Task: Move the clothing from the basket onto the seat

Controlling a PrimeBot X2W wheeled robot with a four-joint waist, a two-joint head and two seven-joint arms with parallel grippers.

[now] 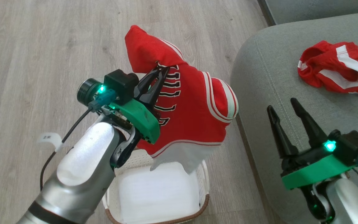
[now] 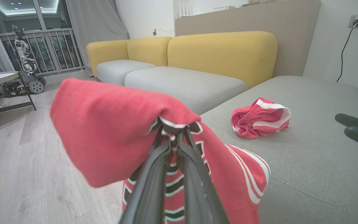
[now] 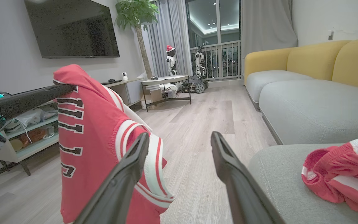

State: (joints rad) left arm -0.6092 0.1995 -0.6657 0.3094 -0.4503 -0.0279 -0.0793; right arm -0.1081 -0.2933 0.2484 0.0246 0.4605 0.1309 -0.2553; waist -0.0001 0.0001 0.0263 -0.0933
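Left gripper [image 1: 163, 70]: fingers clamped on jersey [image 1: 194, 102], held aloft above basket [image 1: 204, 179], hem hanging over its opening.
Right gripper [image 1: 282, 104]: fingers spread, nothing between them, over seat [image 1: 275, 77] edge.
Shorts [image 1: 334, 67]: crumpled on seat, apart from both grippers.
Basket: on floor [image 1: 42, 46] beside seat.

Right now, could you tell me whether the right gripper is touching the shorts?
Apart. The head view shows bare seat between the open right gripper and the shorts.
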